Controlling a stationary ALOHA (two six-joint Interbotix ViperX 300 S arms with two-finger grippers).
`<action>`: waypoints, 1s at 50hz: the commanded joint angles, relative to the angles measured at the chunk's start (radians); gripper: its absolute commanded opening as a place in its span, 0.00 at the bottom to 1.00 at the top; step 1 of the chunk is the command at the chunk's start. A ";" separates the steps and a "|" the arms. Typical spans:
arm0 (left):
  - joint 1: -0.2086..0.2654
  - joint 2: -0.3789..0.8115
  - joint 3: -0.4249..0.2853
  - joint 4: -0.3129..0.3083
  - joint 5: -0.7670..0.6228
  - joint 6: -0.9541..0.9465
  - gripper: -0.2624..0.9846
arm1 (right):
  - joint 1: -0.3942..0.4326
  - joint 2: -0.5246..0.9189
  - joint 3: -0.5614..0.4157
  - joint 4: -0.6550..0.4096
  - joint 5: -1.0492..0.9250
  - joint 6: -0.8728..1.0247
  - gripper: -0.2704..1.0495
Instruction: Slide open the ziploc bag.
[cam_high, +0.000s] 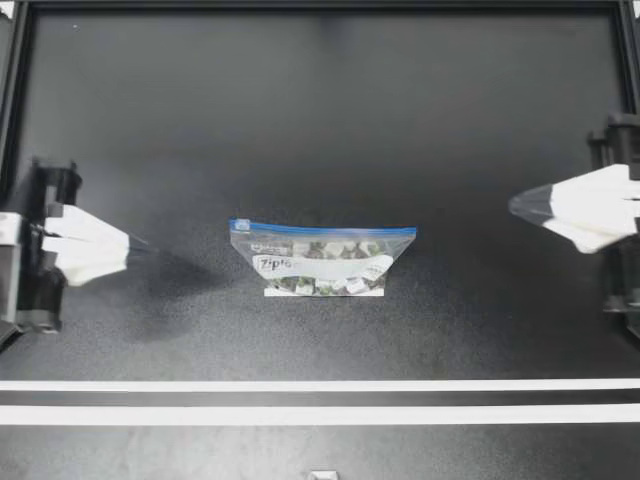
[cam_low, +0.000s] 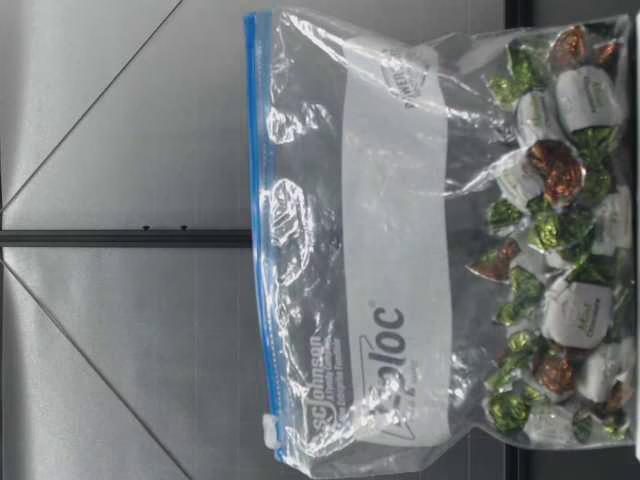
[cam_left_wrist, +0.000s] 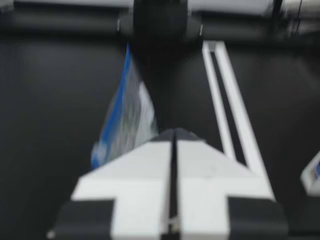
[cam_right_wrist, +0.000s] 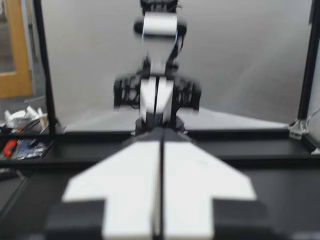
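A clear ziploc bag with a blue zip strip lies in the middle of the black table, its lower part filled with wrapped candies. My left gripper hovers shut well to the left of the bag, pointing at it. My right gripper is shut far to the bag's right. In the low view the bag fills the picture, its white slider at one end of the zip strip; no gripper shows there. The left wrist view has the bag ahead of the shut gripper. The right wrist view shows its shut gripper and no bag.
Two white tape stripes run along the table's front, also seen beside the left gripper as stripes. My left arm faces the right wrist camera across the table. Black frame posts stand at the table's corners.
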 joint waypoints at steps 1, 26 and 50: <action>0.026 0.071 0.015 -0.034 -0.064 -0.003 0.08 | -0.023 0.092 -0.066 -0.002 -0.044 -0.002 0.08; 0.043 0.433 0.015 -0.172 -0.359 -0.040 0.41 | -0.086 0.428 -0.311 -0.002 -0.041 -0.009 0.12; 0.017 0.609 -0.081 -0.169 -0.528 -0.103 0.61 | -0.097 0.675 -0.517 -0.023 0.012 -0.011 0.55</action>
